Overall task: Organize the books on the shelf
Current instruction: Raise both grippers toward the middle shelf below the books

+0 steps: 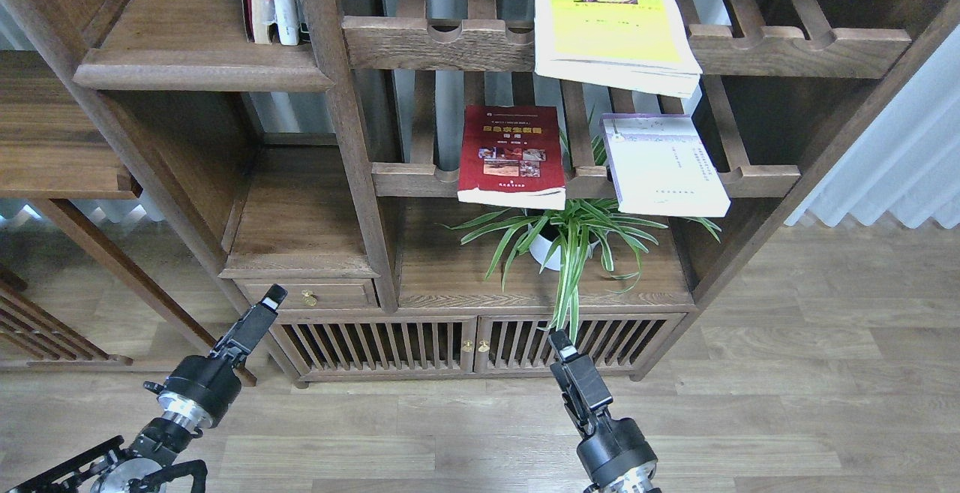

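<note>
Lying flat: glossy yellow-green book [611, 28] (slatted rack [795, 46]) | left gripper [271, 296], right gripper [559, 341]: can't tell

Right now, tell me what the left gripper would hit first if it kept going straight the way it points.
The left gripper points up and to the right, toward the small drawer with the brass knob. That drawer front looks like the first thing in its line, though depth is hard to judge from this single view.
</note>
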Robot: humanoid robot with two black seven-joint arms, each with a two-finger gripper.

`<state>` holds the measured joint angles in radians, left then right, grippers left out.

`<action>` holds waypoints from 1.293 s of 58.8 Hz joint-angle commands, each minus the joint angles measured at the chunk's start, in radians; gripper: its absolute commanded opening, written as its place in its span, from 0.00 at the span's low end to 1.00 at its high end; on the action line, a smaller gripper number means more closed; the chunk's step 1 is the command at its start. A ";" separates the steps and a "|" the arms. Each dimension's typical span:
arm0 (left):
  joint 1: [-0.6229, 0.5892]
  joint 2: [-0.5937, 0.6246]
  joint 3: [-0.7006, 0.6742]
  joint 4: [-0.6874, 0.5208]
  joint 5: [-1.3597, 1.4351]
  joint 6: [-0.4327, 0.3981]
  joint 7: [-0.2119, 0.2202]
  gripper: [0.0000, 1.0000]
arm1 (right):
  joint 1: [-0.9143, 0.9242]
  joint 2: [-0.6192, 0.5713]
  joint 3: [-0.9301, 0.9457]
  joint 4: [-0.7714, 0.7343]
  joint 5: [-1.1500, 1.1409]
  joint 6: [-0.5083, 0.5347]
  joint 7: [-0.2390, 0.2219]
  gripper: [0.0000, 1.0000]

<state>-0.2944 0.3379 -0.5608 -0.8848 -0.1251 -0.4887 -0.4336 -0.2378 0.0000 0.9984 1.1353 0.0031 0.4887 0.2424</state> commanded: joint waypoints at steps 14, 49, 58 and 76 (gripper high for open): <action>-0.003 0.001 -0.024 -0.002 0.012 0.000 0.006 1.00 | 0.000 0.000 0.003 0.000 0.000 0.000 0.000 0.99; -0.041 -0.007 -0.027 -0.002 0.005 0.000 0.042 1.00 | 0.000 0.000 0.008 0.001 0.000 0.000 0.000 0.99; -0.041 -0.010 -0.025 -0.008 0.007 0.000 0.044 1.00 | 0.000 0.000 0.009 0.001 0.000 0.000 0.000 0.99; -0.025 -0.014 -0.028 -0.051 0.004 0.000 0.038 1.00 | 0.000 0.000 0.009 0.001 0.000 0.000 0.000 0.99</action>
<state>-0.3308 0.3238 -0.5866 -0.9029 -0.1197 -0.4887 -0.3897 -0.2377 0.0000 1.0094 1.1363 0.0026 0.4887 0.2424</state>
